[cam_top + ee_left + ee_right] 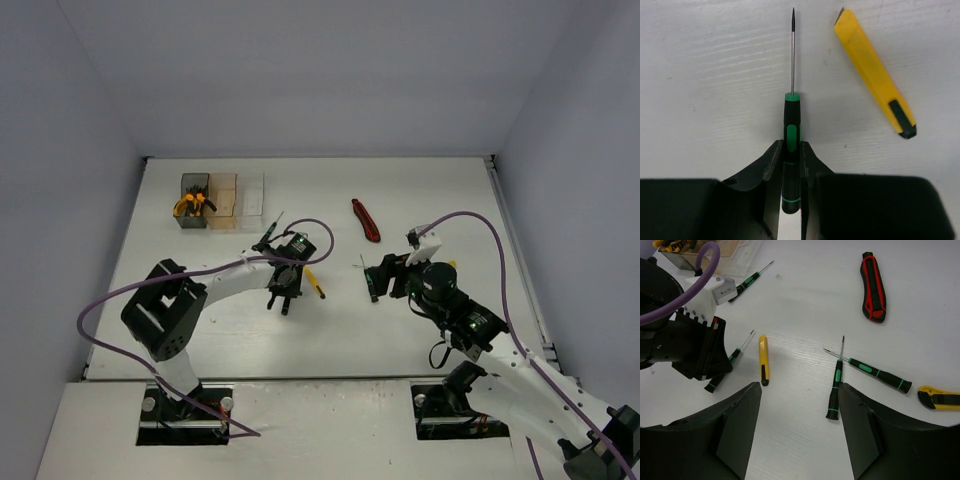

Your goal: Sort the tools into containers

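The left fingers (771, 162) are clenched on the handle of a thin black-and-green screwdriver (791, 131), pinching it just behind its green grip band, with the butt of the handle running back between them and the metal shaft pointing away over the white table (460, 190); whether the tool is lifted off the surface cannot be told. Just beside it, not touching, lies a slim yellow utility knife with a black end (875, 75), angled away from the screwdriver. The right fingers (735, 430) stand released and apart, gripping nothing, above two more black-and-green screwdrivers, one pointing away (835, 387) and one slanting to the right (875, 372), whose shafts cross near the tips. Farther off lies a red-and-black utility knife (873, 287), and a yellow-and-black tool (940, 399) is cut off by the right edge. At the far left of the table three small plastic bins stand in a row: a smoky dark grey bin (194, 219) holding orange-handled pliers (190, 204), an amber bin (224, 205) and a clear bin (251, 197), with another screwdriver (268, 232) lying near them.
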{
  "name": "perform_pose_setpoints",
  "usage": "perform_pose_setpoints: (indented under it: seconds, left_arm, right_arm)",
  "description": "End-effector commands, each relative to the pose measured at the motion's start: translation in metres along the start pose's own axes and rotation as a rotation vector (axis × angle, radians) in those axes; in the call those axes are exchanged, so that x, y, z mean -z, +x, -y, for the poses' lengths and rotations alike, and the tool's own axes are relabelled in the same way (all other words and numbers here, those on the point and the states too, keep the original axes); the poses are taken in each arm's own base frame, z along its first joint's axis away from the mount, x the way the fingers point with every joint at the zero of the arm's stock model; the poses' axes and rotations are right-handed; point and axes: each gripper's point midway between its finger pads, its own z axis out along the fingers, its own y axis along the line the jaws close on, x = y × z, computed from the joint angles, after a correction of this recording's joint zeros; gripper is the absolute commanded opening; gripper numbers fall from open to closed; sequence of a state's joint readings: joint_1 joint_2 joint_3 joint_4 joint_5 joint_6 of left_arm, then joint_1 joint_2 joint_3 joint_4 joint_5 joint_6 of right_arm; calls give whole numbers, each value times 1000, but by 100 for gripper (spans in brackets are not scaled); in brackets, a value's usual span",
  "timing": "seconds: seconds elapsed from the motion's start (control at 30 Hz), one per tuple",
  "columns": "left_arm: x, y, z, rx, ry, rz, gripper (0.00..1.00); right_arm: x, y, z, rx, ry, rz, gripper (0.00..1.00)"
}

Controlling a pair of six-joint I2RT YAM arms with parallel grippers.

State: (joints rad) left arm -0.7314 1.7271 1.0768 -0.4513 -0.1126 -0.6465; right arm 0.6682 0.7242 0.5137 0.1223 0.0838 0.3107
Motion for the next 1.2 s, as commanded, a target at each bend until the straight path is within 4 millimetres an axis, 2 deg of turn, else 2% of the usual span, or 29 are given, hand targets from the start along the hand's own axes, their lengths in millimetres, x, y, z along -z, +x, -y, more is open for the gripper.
perform_pose_setpoints:
  seconds: [0.0,0.13,0.17,0.2,0.23,0.3,0.37,0.4,0.53,0.6,0.7,0.83,1.17]
  left_arm:
    - [63,-61,-22,-19,-22,165,0]
    - [97,-113,-64,36,-17,243,0]
    - [106,-130,-79,58,-22,276,0]
    - [107,-142,-101,94,-51,281,0]
    - [117,-158,-107,90,-54,317,0]
    - [116,-177,-130,105,-88,326,0]
    - [121,-204,-144,122,-102,369,0]
    - [112,-214,-152,126,-116,361,0]
    - [103,-250,-182,156,-153,388,0]
    - [83,-258,-192,170,-157,364,0]
    - [66,-271,-202,200,-153,357,0]
    - [45,-284,-205,216,-149,360,0]
    - [21,-280,-219,248,-188,337,1]
  right_arm:
    - [-1,-17,2,-2,14,68,60]
    - [-2,-17,2,5,15,65,61]
    - [-2,-17,2,8,17,65,61]
    - [-2,-17,2,10,17,64,61]
    - [-2,-16,2,12,15,63,61]
    - [-3,-15,3,17,19,58,61]
    - [-4,-14,4,21,23,53,61]
    - [-5,-13,4,22,24,50,61]
    - [-6,-11,4,27,24,41,61]
    - [-5,-12,4,27,22,45,61]
    - [-4,-9,5,25,20,45,61]
    - [-3,-7,4,25,13,39,61]
    - [-3,-5,4,28,12,34,61]
